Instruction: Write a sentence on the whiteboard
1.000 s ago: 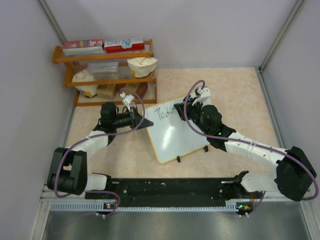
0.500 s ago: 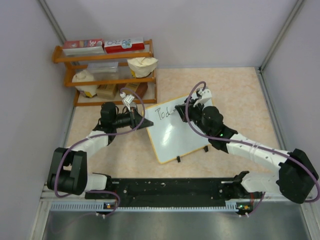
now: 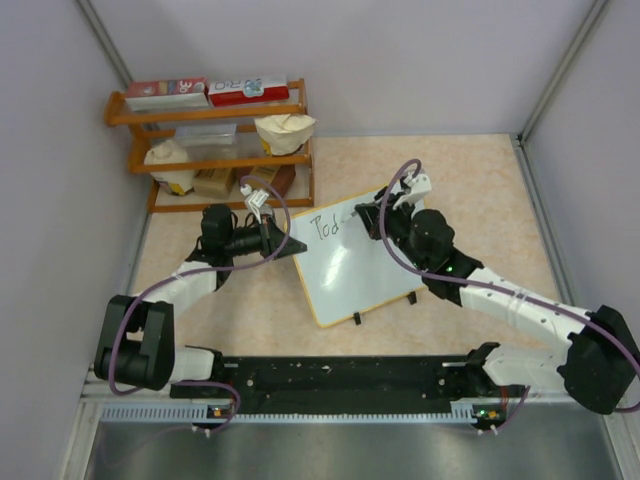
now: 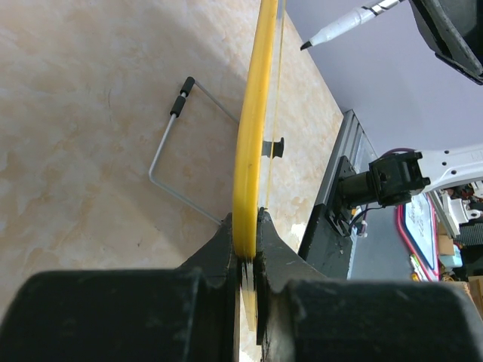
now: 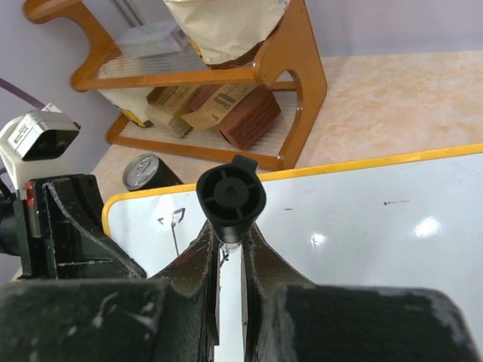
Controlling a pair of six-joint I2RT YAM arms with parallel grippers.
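Note:
The whiteboard [image 3: 352, 268], white with a yellow frame, stands tilted on the table. My left gripper [image 3: 291, 245] is shut on its left edge; in the left wrist view the yellow frame [image 4: 253, 128] runs between the left gripper [image 4: 245, 226] fingers. My right gripper [image 3: 372, 222] is shut on a black marker [image 5: 230, 194] over the board's upper part, and the marker's tip [image 4: 308, 45] points at the board face. Of the sentence, only a few black letters [image 3: 326, 226] show at the top left; part of the writing [image 5: 173, 224] lies just left of my right gripper [image 5: 230, 237].
A wooden shelf [image 3: 300, 130] with boxes, bags and packets stands at the back left, close behind the board. A dark can [image 5: 143, 172] lies beside it. The board's wire stand [image 4: 173, 151] and a black clip foot [image 4: 275, 147] rest on the beige tabletop.
My right gripper has moved to the right along the board's top line with the marker. The left gripper and the board have stayed put.

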